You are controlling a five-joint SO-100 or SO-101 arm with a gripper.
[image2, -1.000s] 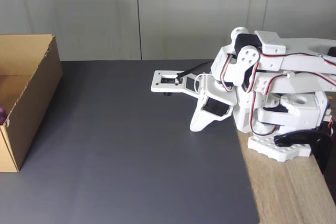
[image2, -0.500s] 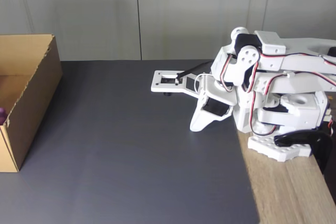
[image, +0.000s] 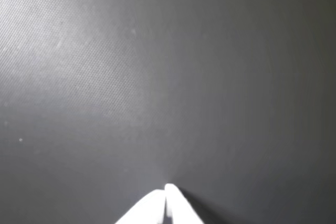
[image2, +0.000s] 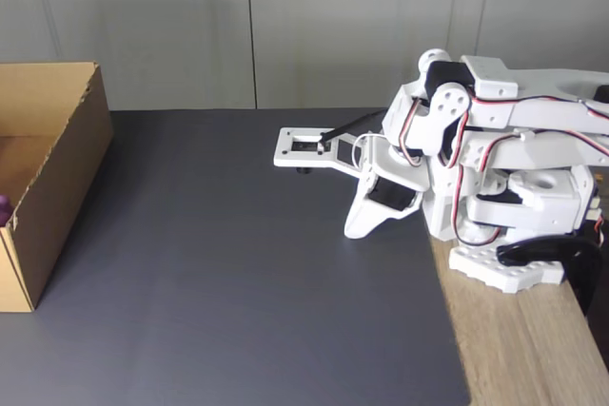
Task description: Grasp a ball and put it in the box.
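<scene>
A small sliver of the ball, dark purple, shows at the far left edge of the fixed view, inside the box. Most of it is cut off by the picture's edge, so its bumps and full colouring cannot be made out. The box is brown corrugated cardboard, open at the top, standing on the left side of the dark mat that covers most of the tabletop; bare wood grain shows along the right.

The ball lies well apart from the jaws, with a wide stretch of bare mat between them. The white arm is folded low on itself at the right of the fixed view, its base at the mat's right edge and partly on the wood, red and black wires looping along its joints. The jaws point nearly level over the mat, out from the arm's base, their tip just above or on the surface; which, cannot be told.

In the wrist view the jaws enter from the bottom edge as two white tips pressed together, with nothing between them, over the mat.
</scene>
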